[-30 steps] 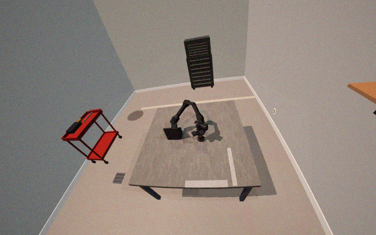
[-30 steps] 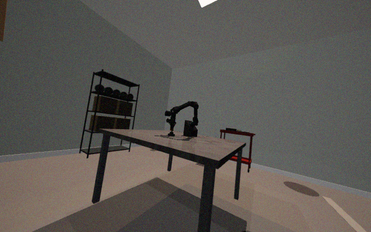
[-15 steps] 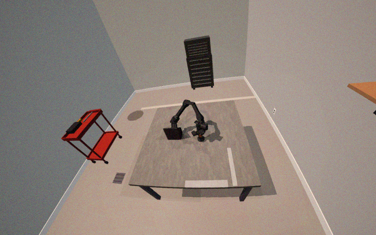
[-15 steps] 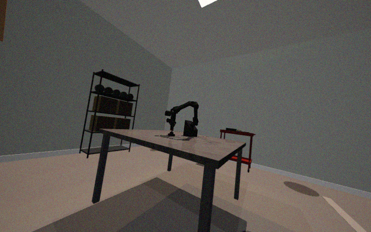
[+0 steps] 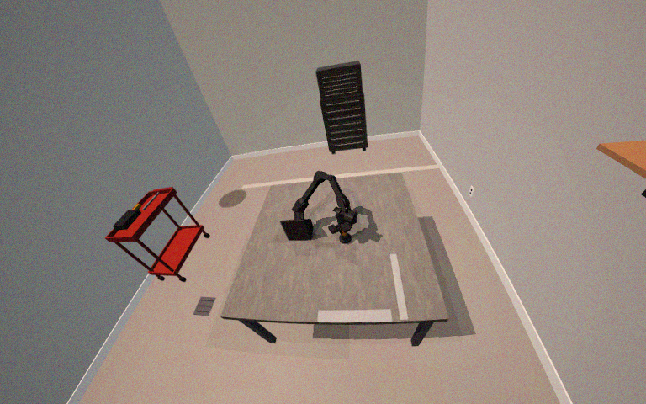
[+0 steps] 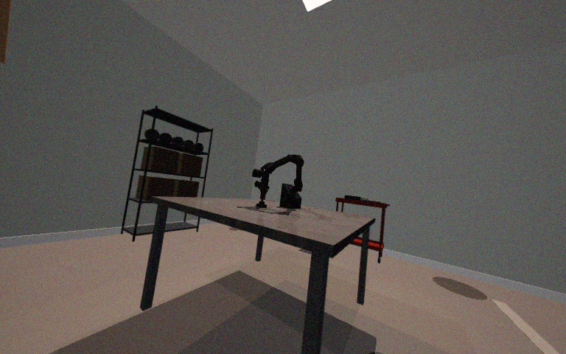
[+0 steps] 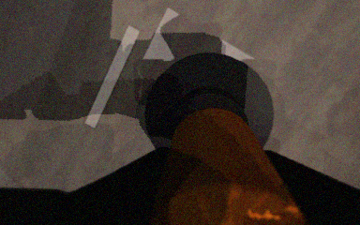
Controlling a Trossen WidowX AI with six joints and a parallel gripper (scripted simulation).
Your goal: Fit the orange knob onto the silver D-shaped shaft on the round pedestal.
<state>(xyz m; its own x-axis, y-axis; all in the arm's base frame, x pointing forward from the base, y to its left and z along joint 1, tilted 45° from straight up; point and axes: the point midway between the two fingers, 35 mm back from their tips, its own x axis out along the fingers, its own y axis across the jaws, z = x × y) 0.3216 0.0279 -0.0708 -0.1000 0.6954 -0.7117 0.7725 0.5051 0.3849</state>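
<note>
The orange knob (image 7: 215, 155) (image 5: 343, 233) fills the lower middle of the wrist view, between the dark fingers. My gripper (image 7: 213, 157) (image 5: 342, 231) (image 6: 262, 198) is shut on the knob and points down. The dark round pedestal (image 7: 260, 103) (image 5: 345, 239) (image 6: 260, 204) stands on the table right below the knob, whose far end overlaps the pedestal's centre in the wrist view. The silver shaft is hidden behind or under the knob. Whether the knob touches the pedestal, and how the flats line up, I cannot tell.
The arm's black base box (image 5: 297, 230) (image 6: 290, 197) stands on the table (image 5: 286, 280) (image 6: 312, 223), to the pedestal's left in the top view. White strips (image 5: 399, 285) lie toward the table's front right. A red cart (image 5: 178, 247) stands off the table.
</note>
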